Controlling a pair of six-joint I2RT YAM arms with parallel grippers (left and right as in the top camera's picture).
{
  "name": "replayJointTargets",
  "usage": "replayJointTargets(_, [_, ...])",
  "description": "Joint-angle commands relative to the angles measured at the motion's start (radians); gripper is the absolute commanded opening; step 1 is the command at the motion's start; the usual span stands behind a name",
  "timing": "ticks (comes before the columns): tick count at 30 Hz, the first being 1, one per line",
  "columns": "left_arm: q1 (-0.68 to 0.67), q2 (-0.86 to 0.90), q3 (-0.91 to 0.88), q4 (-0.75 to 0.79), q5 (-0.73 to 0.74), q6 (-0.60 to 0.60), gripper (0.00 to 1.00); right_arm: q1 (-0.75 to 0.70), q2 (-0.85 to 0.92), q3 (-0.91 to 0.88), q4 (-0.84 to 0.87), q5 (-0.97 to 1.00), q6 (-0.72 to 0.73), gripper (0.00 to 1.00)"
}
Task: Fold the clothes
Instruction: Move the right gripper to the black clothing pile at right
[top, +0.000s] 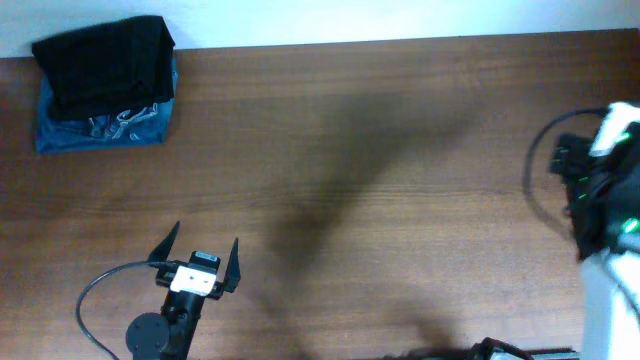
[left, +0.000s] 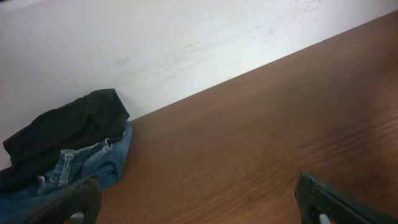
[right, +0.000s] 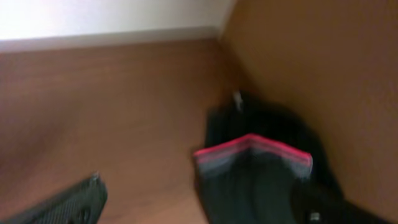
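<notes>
A folded black garment (top: 105, 62) lies on a folded blue garment with a pale pattern (top: 110, 128) at the table's far left corner. Both also show in the left wrist view, the black one (left: 68, 130) over the blue one (left: 93, 163). My left gripper (top: 204, 240) is open and empty over bare wood near the front edge (left: 196, 186). A black piece with a grey waistband edged red (right: 252, 148) shows, blurred, in the right wrist view. My right gripper (right: 199, 193) is open, and empty, with this piece lying below and ahead of it. The overhead view does not show this piece.
The brown wooden table (top: 380, 150) meets a white wall (left: 186, 43) at the back. The right arm's body and cables (top: 600, 170) are at the table's right edge. A brown upright surface (right: 311, 62) stands close behind the black piece.
</notes>
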Motion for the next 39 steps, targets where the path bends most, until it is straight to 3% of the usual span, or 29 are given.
replayJointTargets(1, [0.004,-0.009,-0.004,-0.003,0.004,0.008,0.99,-0.197,0.175,0.083,-0.014,-0.185,0.048,0.99])
replayJointTargets(6, [0.004,-0.009,-0.004,-0.002,0.004,0.008,0.99,-0.339,0.339,0.089,0.005,-0.332,0.115,0.99])
replayJointTargets(16, [0.004,-0.009,-0.004,-0.002,0.004,0.008,0.99,-0.499,0.500,0.089,0.137,-0.329,0.116,0.99])
replayJointTargets(18, [0.004,-0.009,-0.004,-0.002,0.004,0.008,0.99,-0.519,0.512,0.089,0.173,-0.293,0.179,0.99])
replayJointTargets(21, [0.004,-0.009,-0.004,-0.002,0.004,0.008,0.99,-0.525,0.523,0.089,0.202,-0.204,0.269,0.99])
replayJointTargets(34, [0.004,-0.009,-0.004,-0.002,0.004,0.008,0.99,-0.523,0.658,0.089,0.371,-0.171,0.293,0.99])
replayJointTargets(39, [0.004,-0.009,-0.004,-0.002,0.004,0.008,0.99,-0.523,0.668,0.089,0.438,-0.208,0.146,0.99])
